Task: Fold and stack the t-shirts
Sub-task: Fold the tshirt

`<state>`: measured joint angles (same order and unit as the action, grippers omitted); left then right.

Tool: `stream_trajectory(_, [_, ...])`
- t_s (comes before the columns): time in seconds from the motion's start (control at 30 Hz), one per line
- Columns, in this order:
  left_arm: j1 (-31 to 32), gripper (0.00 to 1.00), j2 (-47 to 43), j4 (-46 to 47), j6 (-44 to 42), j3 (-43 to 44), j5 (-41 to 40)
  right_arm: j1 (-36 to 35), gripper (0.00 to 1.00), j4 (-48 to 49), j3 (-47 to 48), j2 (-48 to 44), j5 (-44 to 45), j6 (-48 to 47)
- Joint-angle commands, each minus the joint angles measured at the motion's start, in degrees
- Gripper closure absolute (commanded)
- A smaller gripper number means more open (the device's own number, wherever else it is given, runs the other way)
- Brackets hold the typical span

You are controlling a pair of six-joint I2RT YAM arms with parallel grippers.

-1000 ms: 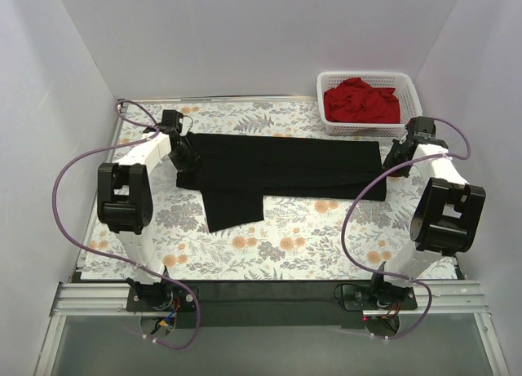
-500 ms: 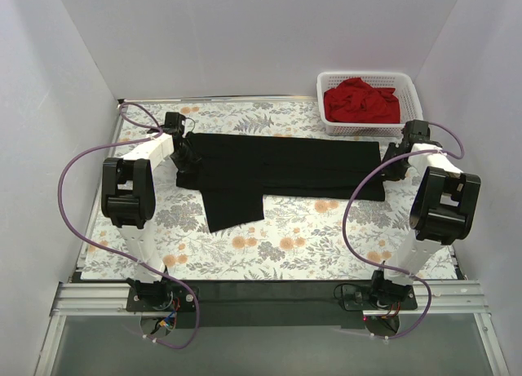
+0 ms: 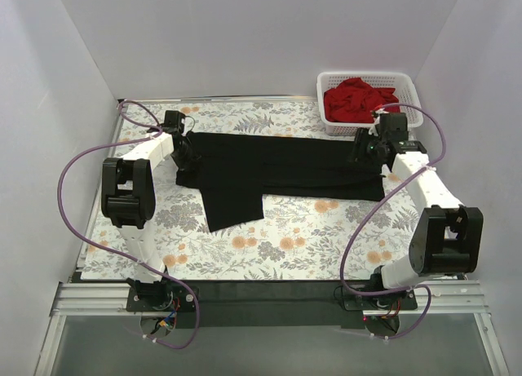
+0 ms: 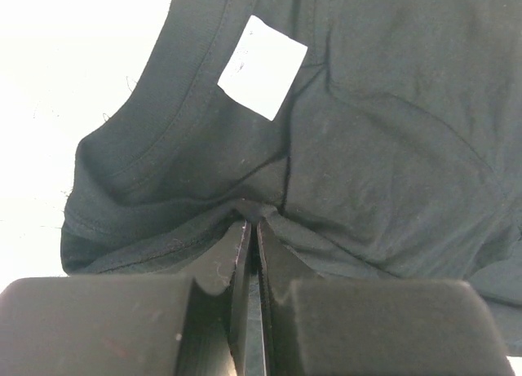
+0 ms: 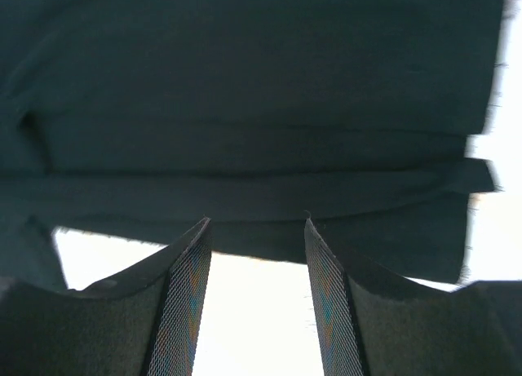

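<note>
The black t-shirt lies folded in a long strip across the floral table, one flap sticking out toward the front. My left gripper sits at its left, collar end. In the left wrist view the jaws are shut on a pucker of the black t-shirt just below its white label. My right gripper hovers at the strip's right end, open. Its fingers hold nothing, and the black t-shirt lies just beyond their tips. The red t-shirt lies crumpled in the basket.
A white lattice basket stands at the back right corner, close behind my right gripper. White walls enclose the table on the left, back and right. Purple cables loop off both arms.
My right gripper has opened and let go of the shirt's right end, and its arm has swung left and back toward the basket. The left gripper has stayed at the collar end.
</note>
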<state>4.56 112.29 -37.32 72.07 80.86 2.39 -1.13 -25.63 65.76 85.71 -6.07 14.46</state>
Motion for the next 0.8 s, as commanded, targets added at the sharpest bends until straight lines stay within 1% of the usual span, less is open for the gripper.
stream_trajectory(0.0, [-0.08,0.94,-3.65,0.15,-0.97,2.54,-0.9,-3.79,0.52,1.37,-3.7,-2.38,-1.4,-1.45])
stream_trajectory(0.07, [0.19,0.94,-4.27,-0.65,-0.79,3.42,-1.16,-5.54,0.52,2.77,-5.8,-2.83,-2.45,-1.54])
stream_trajectory(0.2, [0.28,0.94,-4.19,-0.91,-0.53,4.39,-1.51,-6.61,0.52,3.39,-7.74,-2.31,-5.78,-2.06])
stream_trajectory(0.4, [0.28,0.92,0.12,-1.09,-0.18,5.62,-1.6,-10.12,0.52,4.53,-8.54,-1.08,-9.75,-5.75])
stream_trajectory(0.5, [0.28,0.79,1.53,-0.74,0.26,6.15,-1.86,-12.05,0.53,4.8,-9.07,-0.02,-11.77,-6.19])
stream_trajectory(0.53, [0.28,0.65,1.44,-0.56,0.26,6.15,-3.61,-13.62,0.53,5.15,-9.24,0.33,-12.04,-6.54])
stream_trajectory(0.6, [0.28,0.52,0.13,-0.04,0.0,6.15,-4.32,-15.48,0.53,5.67,-9.24,0.68,-12.65,-6.99])
stream_trajectory(0.63, [0.28,0.39,-0.49,0.66,-0.44,6.24,-4.67,-16.62,0.53,6.11,-9.07,1.03,-13.0,-7.42])
stream_trajectory(0.73, [0.36,0.25,-2.77,0.5,-1.14,6.68,-5.82,-20.92,0.54,7.6,-8.72,2.53,-14.67,-7.69])
stream_trajectory(0.77, [0.45,0.21,-3.82,0.23,-1.41,6.42,-5.91,-23.63,0.54,7.96,-8.11,2.97,-15.02,-7.69])
